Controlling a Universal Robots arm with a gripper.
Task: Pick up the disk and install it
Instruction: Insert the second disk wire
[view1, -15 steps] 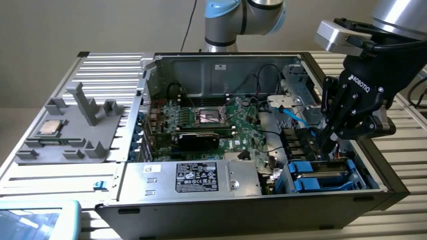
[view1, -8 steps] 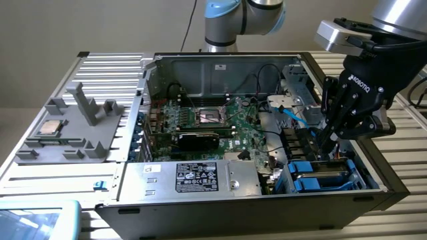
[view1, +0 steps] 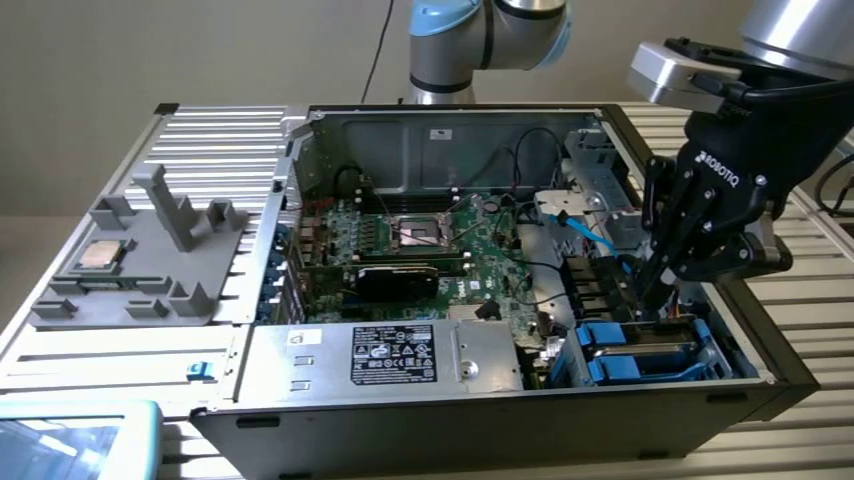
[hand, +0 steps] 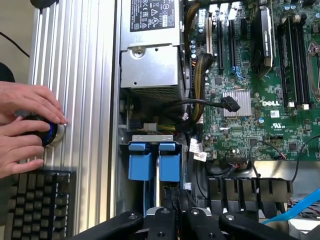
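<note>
The disk (view1: 646, 352) lies low in the drive bay at the front corner of the open computer case, on the exterior view's right. Its grey body sits between blue carrier rails. In the wrist view the blue rail tabs of the disk (hand: 152, 161) stand side by side just beyond my fingers. My gripper (view1: 651, 303) hangs straight down over the disk's inner end, its black fingers drawn together with nothing between them. The tips reach the blue carrier's edge; I cannot tell whether they press on it. In the wrist view the gripper (hand: 176, 206) points at the bay.
A grey power supply (view1: 387, 355) with a black label sits beside the bay. The motherboard (view1: 427, 245) and a blue cable (view1: 587, 235) lie behind it. A CPU chip (view1: 100, 256) rests on a grey fixture outside the case. A person's hands (hand: 25, 127) hold a knob beside a keyboard (hand: 35, 205).
</note>
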